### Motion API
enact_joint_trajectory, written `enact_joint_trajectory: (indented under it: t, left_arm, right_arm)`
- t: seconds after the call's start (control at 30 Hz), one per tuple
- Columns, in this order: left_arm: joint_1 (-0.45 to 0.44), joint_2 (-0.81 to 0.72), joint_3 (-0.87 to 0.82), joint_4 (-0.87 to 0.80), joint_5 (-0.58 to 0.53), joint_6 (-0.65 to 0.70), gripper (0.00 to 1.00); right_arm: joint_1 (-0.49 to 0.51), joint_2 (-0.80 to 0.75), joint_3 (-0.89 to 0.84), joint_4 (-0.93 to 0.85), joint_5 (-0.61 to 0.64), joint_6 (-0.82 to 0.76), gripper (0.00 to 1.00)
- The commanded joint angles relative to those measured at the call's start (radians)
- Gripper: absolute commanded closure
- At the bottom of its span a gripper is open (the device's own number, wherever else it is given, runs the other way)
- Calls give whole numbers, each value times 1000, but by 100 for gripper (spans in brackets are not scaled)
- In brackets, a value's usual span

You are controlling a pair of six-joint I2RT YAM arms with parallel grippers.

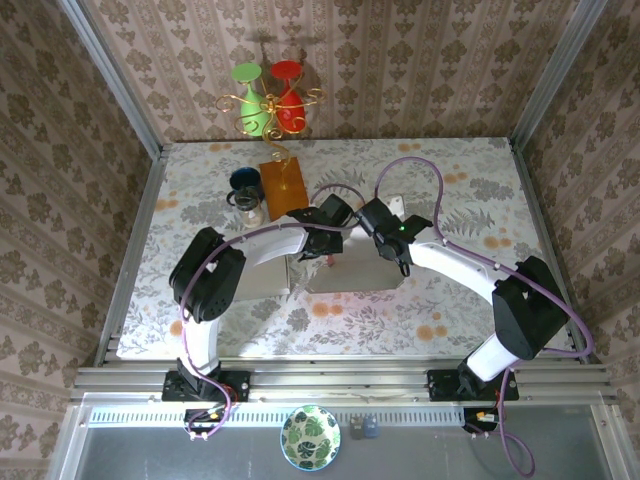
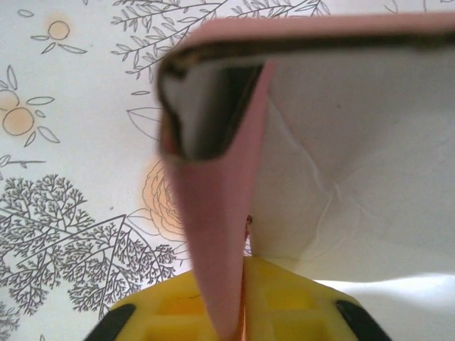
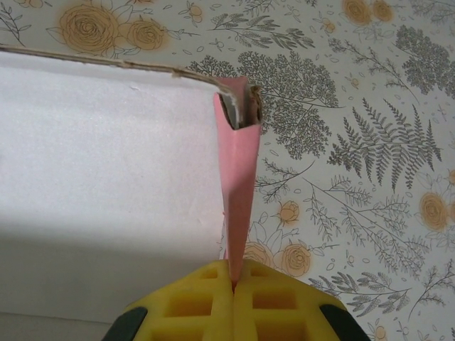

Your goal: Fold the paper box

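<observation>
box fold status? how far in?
Done: a corner of the paper box stands creased upright. In hand: left gripper and right gripper each pinch a pink wall. Left: the box interior lies open, so the final folds and closing look not yet done.
</observation>
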Motion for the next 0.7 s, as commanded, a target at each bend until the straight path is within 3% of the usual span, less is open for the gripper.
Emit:
enact_joint_trajectory:
  t: [0.0,0.37,0.43,0.53,0.67]
  left_arm:
    - [10,23,3,-111,-63,-19,100]
    - [8,1,7,-60,-46,27,98]
    - [9,-26,0,-30,-43,45,82]
    - [15,-67,-11,17,-18,81,67]
    - [46,-96,-32,70,56,98,64]
  right_arm:
    - [-2,8,-2,-19,64,30,100]
    - [1,33,14,-20,55,25,100]
    - [1,32,10,-16,54,22,100]
    - [1,32,7,-13,51,16,100]
    - [0,36,9,-10,48,9,100]
